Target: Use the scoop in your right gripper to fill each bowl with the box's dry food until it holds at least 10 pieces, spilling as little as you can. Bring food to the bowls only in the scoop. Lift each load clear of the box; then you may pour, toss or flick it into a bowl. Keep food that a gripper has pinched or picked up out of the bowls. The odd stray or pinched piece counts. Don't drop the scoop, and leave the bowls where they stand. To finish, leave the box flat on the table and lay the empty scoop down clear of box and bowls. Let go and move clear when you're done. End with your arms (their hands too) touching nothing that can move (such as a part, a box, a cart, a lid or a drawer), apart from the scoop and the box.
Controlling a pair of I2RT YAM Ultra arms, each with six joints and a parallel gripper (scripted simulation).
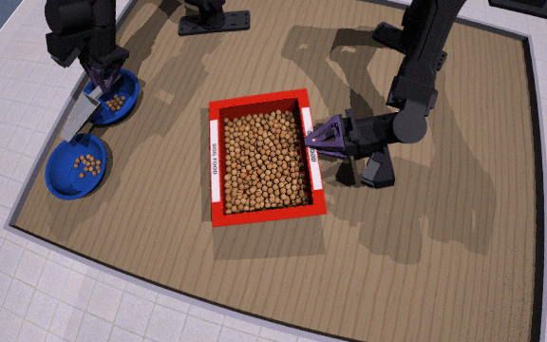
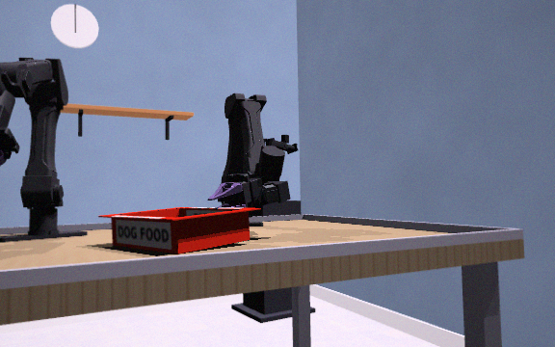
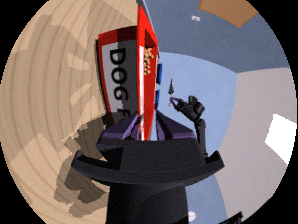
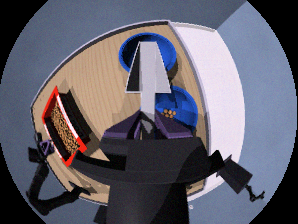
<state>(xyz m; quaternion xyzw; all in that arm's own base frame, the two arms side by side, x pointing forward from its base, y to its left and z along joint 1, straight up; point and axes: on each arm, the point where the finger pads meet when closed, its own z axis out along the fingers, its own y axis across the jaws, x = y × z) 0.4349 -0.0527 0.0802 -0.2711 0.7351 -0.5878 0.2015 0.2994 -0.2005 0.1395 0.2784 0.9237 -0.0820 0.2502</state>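
Observation:
The red dog food box point(image 1: 264, 159) lies flat in the middle of the table, full of brown pieces. My left gripper point(image 1: 312, 140) is at its right rim, fingers a little apart on either side of the rim point(image 3: 147, 63), not clamping it. My right gripper point(image 1: 103, 83) is shut on the handle of the grey scoop point(image 1: 81, 116), which hangs above the two blue bowls and looks empty in the right wrist view point(image 4: 148, 70). The far bowl point(image 1: 112, 97) and the near bowl point(image 1: 76, 169) each hold several pieces.
Both bowls stand close to the table's left edge. The arm bases point(image 1: 214, 21) are at the back. I see no loose pieces on the table top. A raised dark lip runs round the table.

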